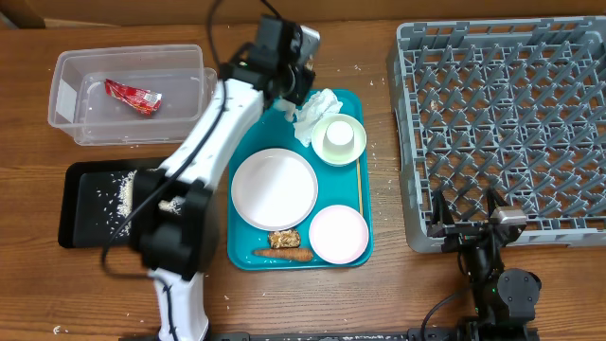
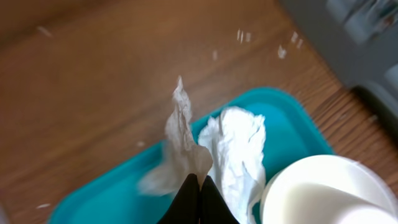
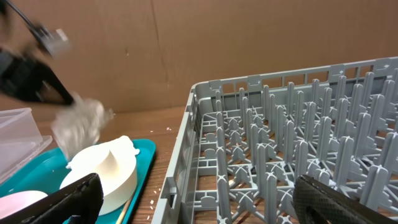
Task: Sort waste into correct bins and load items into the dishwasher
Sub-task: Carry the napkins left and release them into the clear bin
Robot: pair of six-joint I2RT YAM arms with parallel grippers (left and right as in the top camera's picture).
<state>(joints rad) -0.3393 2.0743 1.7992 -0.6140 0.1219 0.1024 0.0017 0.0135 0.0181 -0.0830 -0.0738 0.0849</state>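
My left gripper is shut on a crumpled white napkin, held just above the far end of the teal tray. A second napkin lies on the tray beside a small white bowl. The lifted napkin also shows in the right wrist view. A large plate, a smaller plate, a carrot and a brown lump sit on the tray. My right gripper stands open and empty at the near edge of the grey dish rack.
A clear tub at the back left holds a red wrapper. The black tray in front of it holds loose rice. A thin wooden stick lies along the teal tray's right side.
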